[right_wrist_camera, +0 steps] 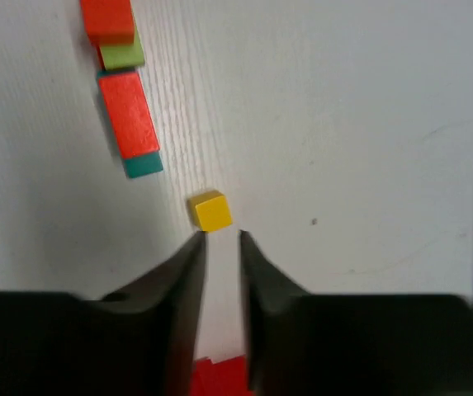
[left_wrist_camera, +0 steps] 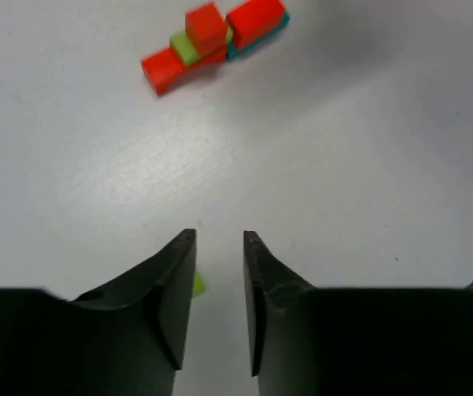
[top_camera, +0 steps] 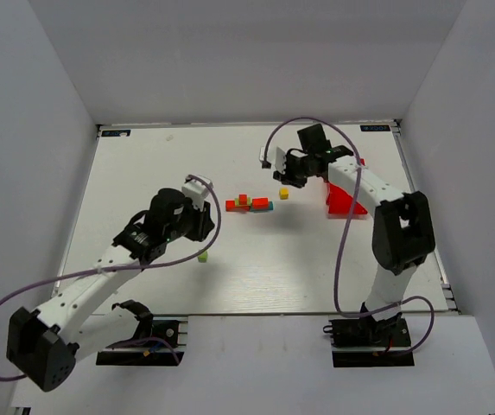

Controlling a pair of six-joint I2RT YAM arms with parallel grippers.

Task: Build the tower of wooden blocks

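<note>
The tower [top_camera: 249,205] is a low stack at mid table: a long red bar and a teal bar below, a red bar, a green cube and a red cube above. It shows in the left wrist view [left_wrist_camera: 215,41] and the right wrist view [right_wrist_camera: 125,91]. A loose yellow cube [top_camera: 283,194] lies right of it, just beyond my right gripper's tips [right_wrist_camera: 219,237]; that gripper [top_camera: 283,177] is open and empty. A loose green cube [top_camera: 202,256] peeks out beside my left finger [left_wrist_camera: 197,285]. My left gripper [left_wrist_camera: 219,238] is open and empty, well short of the tower.
A red plastic tray [top_camera: 344,201] stands at the right, beside my right arm; its edge shows under the right gripper [right_wrist_camera: 219,375]. White walls close the table at the back and both sides.
</note>
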